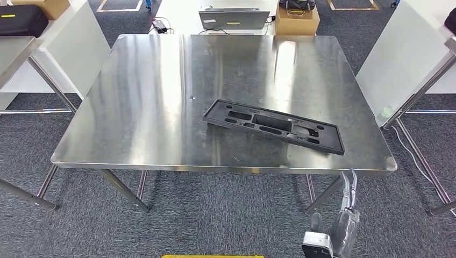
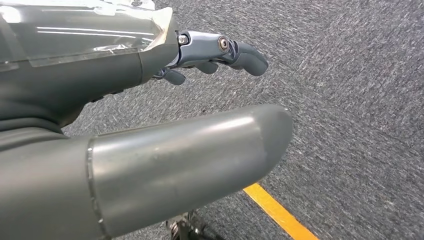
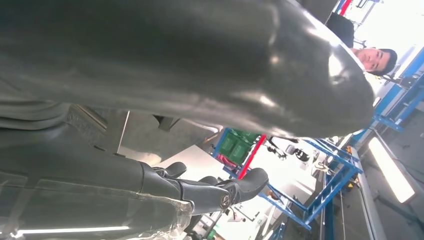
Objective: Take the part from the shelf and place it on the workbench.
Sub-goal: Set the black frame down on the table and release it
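The part (image 1: 274, 125) is a long black plastic panel with several cut-outs. It lies flat on the steel workbench (image 1: 150, 97), right of centre and angled toward the front right corner. Nothing touches it. My right hand (image 1: 348, 209) hangs below the workbench's front right edge, fingers pointing up, clear of the part. In the right wrist view the right hand (image 3: 200, 125) holds nothing, and its dark fingers (image 3: 220, 192) are stretched out apart from the thumb. My left hand (image 2: 175, 150) hangs over grey carpet, fingers (image 2: 235, 52) spread from the thumb, holding nothing.
A laptop (image 1: 234, 19) and a cardboard box (image 1: 297, 20) stand on a table behind the workbench. White panels (image 1: 75, 48) flank both sides, and another steel table (image 1: 13, 51) is at the left. A yellow floor line (image 2: 277, 212) runs near my left hand. A person (image 3: 372, 57) stands by blue racks (image 3: 340, 180).
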Motion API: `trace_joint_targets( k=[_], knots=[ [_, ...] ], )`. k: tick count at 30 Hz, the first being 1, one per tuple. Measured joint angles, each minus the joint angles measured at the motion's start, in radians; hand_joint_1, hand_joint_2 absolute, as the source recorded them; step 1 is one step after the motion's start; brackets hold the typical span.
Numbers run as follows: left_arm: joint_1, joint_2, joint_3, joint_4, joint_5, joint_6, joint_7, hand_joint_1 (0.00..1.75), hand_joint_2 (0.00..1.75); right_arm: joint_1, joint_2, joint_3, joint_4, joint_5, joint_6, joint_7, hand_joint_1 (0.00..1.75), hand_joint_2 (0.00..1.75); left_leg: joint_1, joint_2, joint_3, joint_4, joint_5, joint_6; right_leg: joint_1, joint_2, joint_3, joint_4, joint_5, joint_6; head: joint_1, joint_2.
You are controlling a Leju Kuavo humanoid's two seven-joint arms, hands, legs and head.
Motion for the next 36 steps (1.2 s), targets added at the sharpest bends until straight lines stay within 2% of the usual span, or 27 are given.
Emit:
trace_joint_targets(
  k=[1, 2, 3, 6, 7, 9, 10, 11, 12, 13, 15, 17, 19, 21, 22, 23, 24, 25, 26, 27, 28, 29, 30, 32, 33, 34, 36],
  knots=[
    [0.000, 0.000, 0.000, 0.000, 0.000, 0.000, 0.000, 0.00, 0.00, 0.000, 0.001, -0.001, 0.000, 0.000, 0.000, 0.000, 0.00, 0.00, 0.000, 0.000, 0.045, -0.069, 0.020, 0.001, 0.001, 0.000, -0.003, 0.003, 0.003, 0.005, 0.000, 0.000],
    [0.000, 0.000, 0.000, -0.001, 0.000, 0.000, 0.000, 0.00, 0.00, 0.000, 0.002, -0.002, 0.000, 0.000, 0.000, 0.000, 0.00, 0.00, -0.001, -0.001, 0.073, -0.117, 0.031, 0.005, 0.003, 0.000, -0.006, 0.005, 0.007, 0.011, 0.001, 0.000],
    [0.000, 0.001, 0.000, -0.001, -0.001, 0.000, 0.000, 0.00, 0.00, 0.000, 0.004, -0.003, 0.000, 0.000, 0.000, 0.000, 0.00, 0.00, -0.004, -0.003, 0.083, -0.139, 0.033, 0.009, 0.004, 0.000, -0.008, 0.006, 0.011, 0.018, 0.001, 0.000],
    [0.000, 0.000, 0.000, -0.002, -0.001, -0.001, 0.000, 0.00, 0.00, 0.001, 0.006, -0.006, 0.000, 0.000, 0.000, -0.001, 0.00, 0.00, -0.012, -0.001, 0.066, -0.147, 0.050, 0.032, 0.007, 0.001, -0.017, 0.007, 0.019, 0.041, 0.003, 0.000],
    [0.000, 0.000, 0.000, -0.003, -0.002, -0.002, 0.000, 0.00, 0.00, 0.002, 0.006, -0.007, 0.000, 0.000, 0.000, -0.002, 0.00, 0.00, -0.012, 0.001, 0.057, -0.150, 0.060, 0.045, 0.007, 0.002, -0.027, 0.025, 0.001, 0.041, 0.005, 0.000],
    [-0.001, -0.001, -0.001, -0.004, -0.003, -0.006, 0.000, 0.00, 0.00, 0.004, 0.007, -0.011, 0.000, -0.001, 0.002, -0.003, 0.00, 0.00, -0.013, 0.005, 0.036, -0.154, 0.080, 0.062, 0.006, 0.003, -0.065, 0.120, -0.077, 0.026, 0.007, 0.000],
    [-0.001, 0.000, -0.001, -0.005, -0.004, -0.009, 0.000, 0.00, 0.00, 0.005, 0.007, -0.014, 0.000, -0.003, 0.003, -0.004, 0.00, 0.00, -0.015, 0.006, 0.022, -0.153, 0.090, 0.067, 0.008, 0.004, -0.085, 0.186, -0.121, 0.019, 0.009, 0.000],
    [-0.001, 0.000, -0.001, -0.005, -0.006, -0.011, 0.000, 0.00, 0.00, 0.007, 0.007, -0.018, 0.000, -0.005, 0.004, -0.004, 0.00, 0.00, -0.018, 0.007, 0.009, -0.153, 0.099, 0.067, 0.008, 0.004, -0.097, 0.245, -0.149, 0.018, 0.009, 0.000],
    [-0.001, 0.000, -0.001, -0.005, -0.007, -0.013, 0.000, 0.00, 0.00, 0.009, 0.007, -0.021, 0.000, -0.007, 0.006, -0.005, 0.00, 0.00, -0.020, 0.008, -0.003, -0.152, 0.109, 0.067, 0.008, 0.004, -0.097, 0.281, -0.158, 0.022, 0.009, 0.000],
    [0.000, -0.001, -0.001, -0.005, -0.009, -0.015, 0.000, 0.00, 0.00, 0.011, 0.007, -0.025, 0.000, -0.009, 0.008, -0.005, 0.00, 0.00, -0.022, 0.008, -0.016, -0.150, 0.119, 0.067, 0.009, 0.004, -0.081, 0.283, -0.147, 0.030, 0.009, 0.000],
    [0.000, -0.002, -0.001, -0.005, -0.012, -0.015, 0.000, 0.00, 0.00, 0.015, 0.008, -0.028, 0.000, -0.014, 0.012, -0.007, 0.00, 0.00, -0.024, 0.008, -0.036, -0.147, 0.137, 0.063, 0.011, 0.004, -0.002, 0.193, -0.100, 0.045, 0.009, 0.000],
    [0.000, -0.002, -0.001, -0.005, -0.014, -0.016, 0.000, 0.00, 0.00, 0.017, 0.008, -0.034, 0.000, -0.019, 0.024, -0.006, 0.00, 0.00, -0.027, 0.007, -0.050, -0.143, 0.153, 0.055, 0.016, 0.005, 0.101, 0.038, -0.084, 0.041, 0.008, 0.000],
    [0.000, -0.002, -0.001, -0.005, -0.018, -0.018, -0.002, 0.00, 0.00, 0.010, 0.009, -0.048, 0.012, -0.021, 0.047, 0.013, 0.00, 0.00, -0.028, 0.007, -0.056, -0.141, 0.169, 0.043, 0.023, 0.006, 0.145, -0.046, -0.091, 0.028, 0.007, 0.000],
    [0.001, -0.001, -0.001, -0.005, -0.023, -0.020, -0.003, 0.00, 0.00, -0.019, 0.009, -0.079, 0.065, -0.029, 0.071, 0.044, 0.00, 0.00, -0.024, 0.006, -0.062, -0.140, 0.176, 0.031, 0.021, 0.005, 0.132, -0.050, -0.080, 0.013, 0.008, 0.000],
    [0.002, 0.000, -0.001, -0.005, -0.027, -0.021, -0.003, 0.00, 0.00, -0.045, 0.008, -0.101, 0.110, -0.036, 0.079, 0.053, 0.00, 0.00, -0.021, 0.005, -0.070, -0.127, 0.158, 0.025, 0.018, 0.004, 0.123, -0.050, -0.070, 0.002, 0.007, 0.000],
    [0.002, 0.000, -0.001, -0.005, -0.031, -0.021, -0.003, 0.00, 0.00, -0.073, 0.006, -0.126, 0.163, -0.040, 0.082, 0.057, 0.00, 0.00, -0.018, 0.004, -0.081, -0.098, 0.122, 0.019, 0.013, 0.002, 0.113, -0.051, -0.058, -0.008, 0.006, 0.000],
    [0.002, 0.001, -0.001, -0.005, -0.035, -0.021, -0.003, 0.00, 0.00, -0.103, 0.005, -0.153, 0.222, -0.039, 0.079, 0.056, 0.00, 0.00, -0.015, 0.003, -0.095, -0.051, 0.070, 0.014, 0.011, 0.001, 0.101, -0.051, -0.046, -0.015, 0.005, 0.000],
    [0.002, 0.000, -0.001, -0.005, -0.040, -0.021, -0.003, 0.00, 0.00, -0.132, 0.003, -0.181, 0.283, -0.034, 0.072, 0.055, 0.00, 0.00, -0.014, 0.003, -0.110, 0.010, 0.017, 0.009, 0.012, 0.000, 0.088, -0.050, -0.035, -0.019, 0.004, 0.000],
    [0.002, 0.001, -0.001, -0.005, -0.043, -0.021, -0.003, 0.00, 0.00, -0.161, -0.001, -0.210, 0.350, -0.023, 0.060, 0.054, 0.00, 0.00, -0.012, 0.003, -0.122, 0.073, -0.018, 0.004, 0.013, -0.002, 0.076, -0.049, -0.025, -0.020, 0.003, 0.000],
    [0.002, 0.001, -0.001, -0.005, -0.047, -0.020, -0.003, 0.00, 0.00, -0.193, -0.006, -0.239, 0.425, -0.009, 0.045, 0.054, 0.00, 0.00, -0.010, 0.003, -0.127, 0.121, -0.029, 0.000, 0.014, -0.003, 0.062, -0.045, -0.014, -0.018, 0.003, 0.000],
    [0.002, 0.002, -0.001, -0.005, -0.050, -0.020, -0.003, 0.00, 0.00, -0.225, -0.012, -0.265, 0.499, 0.005, 0.030, 0.055, 0.00, 0.00, -0.008, 0.003, -0.122, 0.145, -0.017, -0.002, 0.013, -0.005, 0.049, -0.040, -0.005, -0.015, 0.003, 0.000],
    [0.002, 0.002, -0.001, -0.005, -0.052, -0.019, -0.003, 0.00, 0.00, -0.260, -0.021, -0.289, 0.584, 0.021, 0.014, 0.060, 0.00, 0.00, -0.005, 0.003, -0.098, 0.131, 0.012, -0.004, 0.012, -0.005, 0.034, -0.032, 0.003, -0.011, 0.003, 0.000],
    [0.001, 0.003, -0.001, -0.005, -0.055, -0.018, -0.003, 0.00, 0.00, -0.297, -0.032, -0.311, 0.674, 0.037, -0.002, 0.070, 0.00, 0.00, -0.001, 0.003, -0.056, 0.081, 0.041, -0.005, 0.011, -0.006, 0.018, -0.022, 0.008, -0.006, 0.003, 0.000],
    [-0.002, 0.004, 0.000, -0.005, -0.059, -0.016, -0.002, 0.00, 0.00, -0.370, -0.058, -0.350, 0.858, 0.055, -0.023, 0.102, 0.00, 0.00, 0.001, 0.001, 0.035, -0.054, 0.054, -0.005, 0.012, -0.006, -0.010, -0.002, 0.017, 0.005, 0.003, 0.000],
    [-0.004, 0.004, 0.001, -0.005, -0.062, -0.016, -0.002, 0.00, 0.00, -0.403, -0.072, -0.368, 0.944, 0.056, -0.025, 0.123, 0.00, 0.00, -0.001, 0.000, 0.060, -0.100, 0.046, -0.002, 0.013, -0.006, -0.020, 0.005, 0.023, 0.013, 0.004, 0.000],
    [-0.005, 0.004, 0.002, -0.005, -0.066, -0.014, -0.001, 0.00, 0.00, -0.430, -0.086, -0.384, 1.023, 0.056, -0.025, 0.146, 0.00, 0.00, -0.006, -0.002, 0.066, -0.121, 0.037, 0.004, 0.015, -0.007, -0.027, 0.008, 0.029, 0.021, 0.004, 0.000],
    [-0.005, 0.005, 0.007, -0.005, -0.071, -0.011, 0.001, 0.00, 0.00, -0.469, -0.111, -0.411, 1.173, 0.084, -0.039, 0.219, 0.00, 0.00, -0.011, -0.001, 0.049, -0.129, 0.051, 0.028, 0.016, -0.009, -0.037, 0.008, 0.044, 0.039, 0.005, 0.000]
  ],
)
